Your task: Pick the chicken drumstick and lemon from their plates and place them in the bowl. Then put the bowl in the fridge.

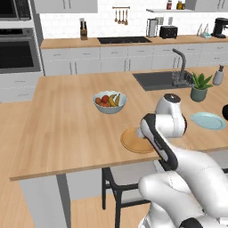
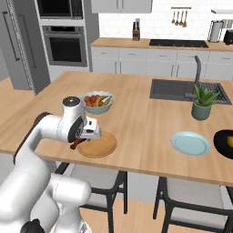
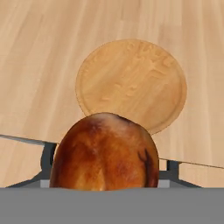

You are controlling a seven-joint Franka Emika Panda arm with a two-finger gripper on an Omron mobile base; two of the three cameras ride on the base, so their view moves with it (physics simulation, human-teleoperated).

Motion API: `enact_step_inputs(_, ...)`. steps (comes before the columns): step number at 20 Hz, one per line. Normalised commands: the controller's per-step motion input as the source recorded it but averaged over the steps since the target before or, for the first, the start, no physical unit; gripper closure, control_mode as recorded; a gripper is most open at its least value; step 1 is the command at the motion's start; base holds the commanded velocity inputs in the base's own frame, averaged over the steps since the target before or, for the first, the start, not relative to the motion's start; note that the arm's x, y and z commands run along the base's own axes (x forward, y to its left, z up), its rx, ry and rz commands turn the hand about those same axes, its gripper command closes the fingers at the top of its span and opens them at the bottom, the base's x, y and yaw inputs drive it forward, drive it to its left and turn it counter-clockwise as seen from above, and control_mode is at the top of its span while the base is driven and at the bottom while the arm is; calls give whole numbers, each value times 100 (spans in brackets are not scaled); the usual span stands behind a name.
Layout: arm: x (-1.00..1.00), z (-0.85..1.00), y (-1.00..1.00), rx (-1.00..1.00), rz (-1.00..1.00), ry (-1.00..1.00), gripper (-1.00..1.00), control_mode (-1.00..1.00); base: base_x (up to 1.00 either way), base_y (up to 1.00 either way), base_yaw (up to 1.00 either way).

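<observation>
Pincer [image 2: 78, 143] of the white arm seems to hold the orange-brown roasted chicken drumstick [image 2: 76, 144] just above the round tan wooden plate [image 2: 98, 145] in the right base view. From the left base view, that plate [image 1: 133, 141] sits on the long wooden counter [image 1: 67, 129]. Looking from the hand, the drumstick [image 3: 105, 153] hangs close over the bare plate [image 3: 131, 83].

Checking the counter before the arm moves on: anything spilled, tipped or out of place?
Nothing stands out. The wooden plate lies flat and bare because the gripper holds the drumstick lifted above it. The blue plate, fruit bowl and plant sit upright.
</observation>
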Motion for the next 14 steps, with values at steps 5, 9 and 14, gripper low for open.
enact_step_inputs(5, -57, 90, 0, 0, -2, -8, 100, -100, 0, 0, 0)
enact_step_inputs(9, -74, 74, -2, 0, 0, -11, 100, -100, 0, 0, 0)
enact_step_inputs(14, -37, 20, -3, 0, 0, -6, 100, 100, -33, -46, 0)
